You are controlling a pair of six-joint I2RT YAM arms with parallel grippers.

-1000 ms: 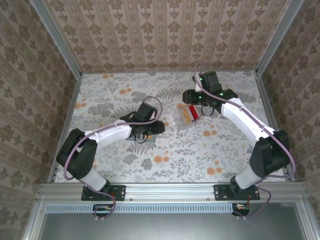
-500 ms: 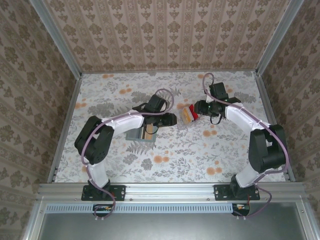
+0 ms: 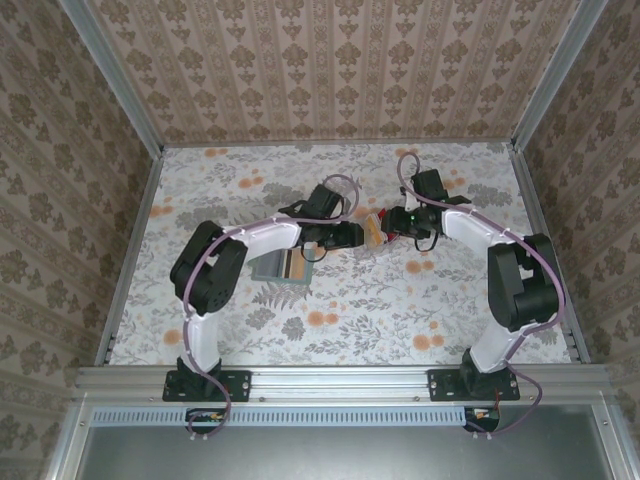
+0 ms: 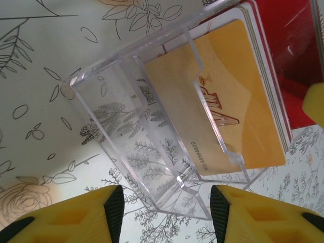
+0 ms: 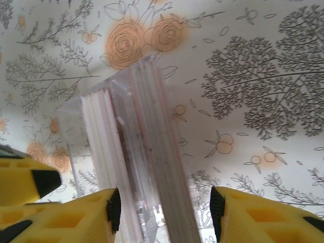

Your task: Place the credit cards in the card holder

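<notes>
Credit cards (image 4: 238,101), an orange-yellow one and a red one, lie stacked in a clear tray (image 4: 116,121) just ahead of my left claw (image 4: 164,202). Its jaws stand partly open and hold nothing. My right claw (image 5: 164,207) faces it from the other side, jaws apart around the tray's end; I cannot tell if a finger touches it. The grey-green wallet (image 3: 268,267) lies by the left arm (image 3: 250,240) on the flowered table cloth (image 3: 350,310), with patterned wallpaper (image 3: 330,70) around.

Beige damask-patterned walls (image 3: 330,70) enclose a counter (image 3: 350,310) covered in grey floral print with orange blossoms, edged by aluminium rails (image 3: 340,380).
</notes>
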